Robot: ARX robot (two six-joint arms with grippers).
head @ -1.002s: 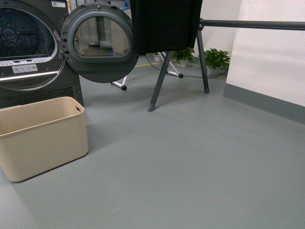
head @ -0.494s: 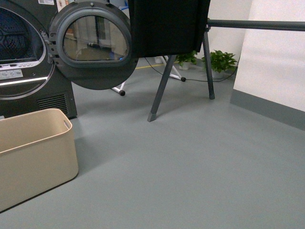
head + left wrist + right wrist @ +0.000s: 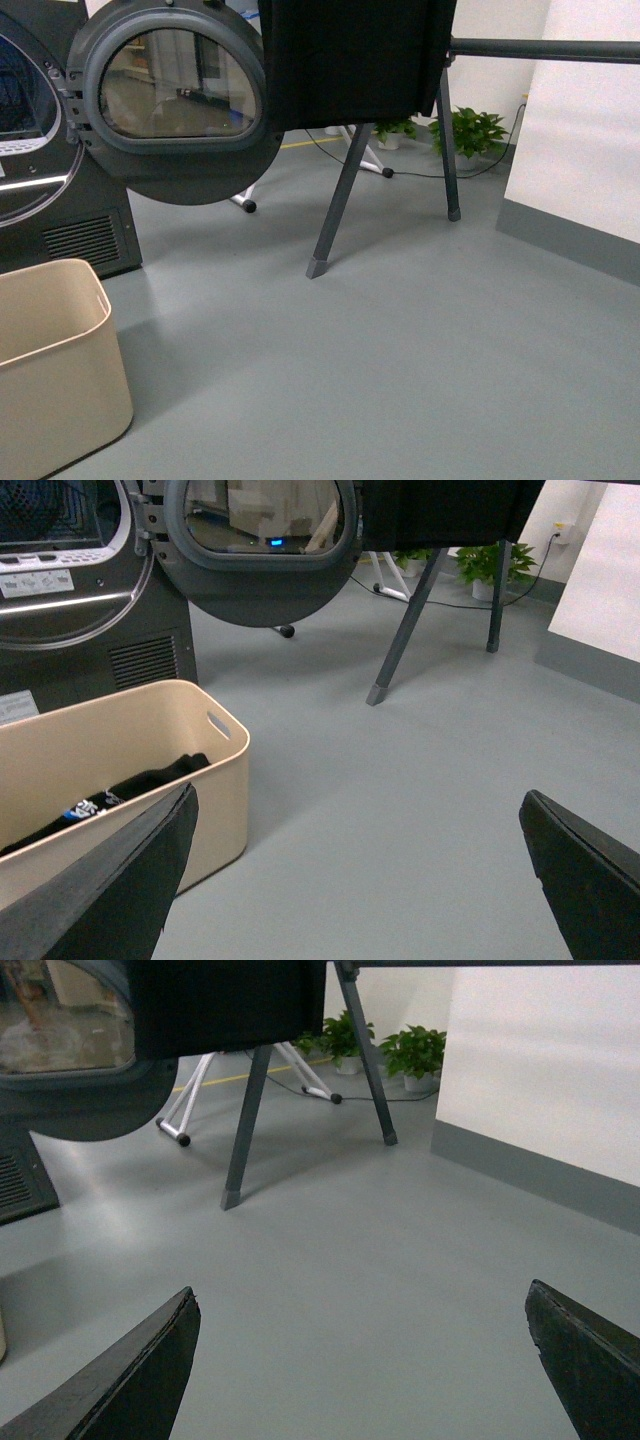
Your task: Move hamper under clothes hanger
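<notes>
The beige hamper (image 3: 60,380) stands on the grey floor at the lower left of the front view, in front of the dryer. In the left wrist view the hamper (image 3: 215,780) holds dark clothes (image 3: 140,785) and lies just beyond one finger. The clothes hanger (image 3: 345,190) stands further back, its horizontal bar (image 3: 545,48) running right and a black garment (image 3: 350,60) draped over it. My left gripper (image 3: 358,815) is open over bare floor. My right gripper (image 3: 362,1310) is open too, with only floor between its fingers. Neither arm shows in the front view.
A dark grey dryer (image 3: 40,200) with its round door (image 3: 175,100) swung open stands at the left. A white wall with grey skirting (image 3: 575,240) runs along the right. Potted plants (image 3: 475,130) and a cable sit behind the rack.
The front view has swung rightward: hamper and dryer slid toward the left edge, the hamper now partly cut off, while the rack legs sit slightly lower and nearer.
</notes>
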